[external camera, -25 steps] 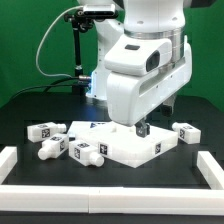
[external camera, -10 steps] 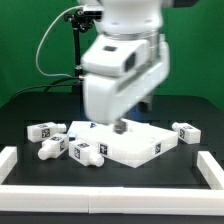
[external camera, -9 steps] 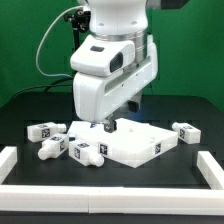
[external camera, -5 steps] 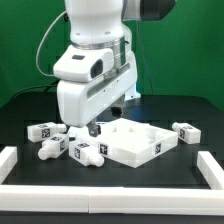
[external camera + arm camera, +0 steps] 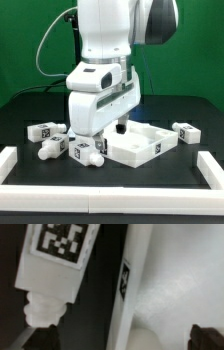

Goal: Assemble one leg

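My gripper (image 5: 88, 135) is open and low over the exterior view's left edge of the white square panel (image 5: 140, 143). A leg (image 5: 88, 151) with a square tag lies just in front of it. Other legs lie at the left (image 5: 42, 131), front left (image 5: 50, 149) and right (image 5: 186, 132). In the wrist view a tagged leg (image 5: 55, 269) lies on the black table, its narrower round end towards one fingertip (image 5: 40, 336). The panel (image 5: 180, 280) fills the other side. The gripper (image 5: 122, 336) spans the panel's edge and grips nothing.
Low white rails border the black table at the front (image 5: 110, 195), the exterior view's left (image 5: 8, 158) and right (image 5: 212, 165). The arm's large white body (image 5: 105, 60) hides the middle back of the table.
The arm has swung from over the panel's middle to the exterior view's left and come down at the panel's left edge beside the legs. The parts have not moved.
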You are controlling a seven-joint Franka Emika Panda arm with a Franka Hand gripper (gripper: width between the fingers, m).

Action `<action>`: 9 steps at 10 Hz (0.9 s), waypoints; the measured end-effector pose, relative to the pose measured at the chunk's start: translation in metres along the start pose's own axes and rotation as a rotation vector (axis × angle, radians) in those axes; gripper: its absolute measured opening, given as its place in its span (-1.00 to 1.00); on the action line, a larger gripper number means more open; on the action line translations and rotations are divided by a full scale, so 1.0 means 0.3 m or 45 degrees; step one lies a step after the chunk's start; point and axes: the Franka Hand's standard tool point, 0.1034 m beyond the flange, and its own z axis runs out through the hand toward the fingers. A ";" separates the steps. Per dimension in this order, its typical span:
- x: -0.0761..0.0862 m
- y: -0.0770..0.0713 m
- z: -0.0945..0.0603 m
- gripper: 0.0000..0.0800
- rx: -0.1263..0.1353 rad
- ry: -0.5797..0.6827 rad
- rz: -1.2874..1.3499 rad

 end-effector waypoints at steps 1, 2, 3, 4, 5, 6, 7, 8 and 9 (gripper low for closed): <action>-0.004 -0.003 0.030 0.62 0.001 -0.001 0.001; 0.004 -0.004 0.043 0.62 0.006 -0.001 0.017; 0.029 -0.006 0.056 0.62 -0.001 0.001 0.024; 0.054 -0.008 0.062 0.62 -0.023 0.003 0.002; 0.051 -0.009 0.063 0.62 -0.021 0.003 0.002; 0.048 -0.009 0.064 0.36 -0.021 0.002 0.005; 0.048 -0.010 0.065 0.03 -0.020 0.002 0.005; 0.047 -0.010 0.065 0.03 -0.019 0.002 0.006; 0.046 -0.010 0.066 -0.43 -0.019 0.002 0.006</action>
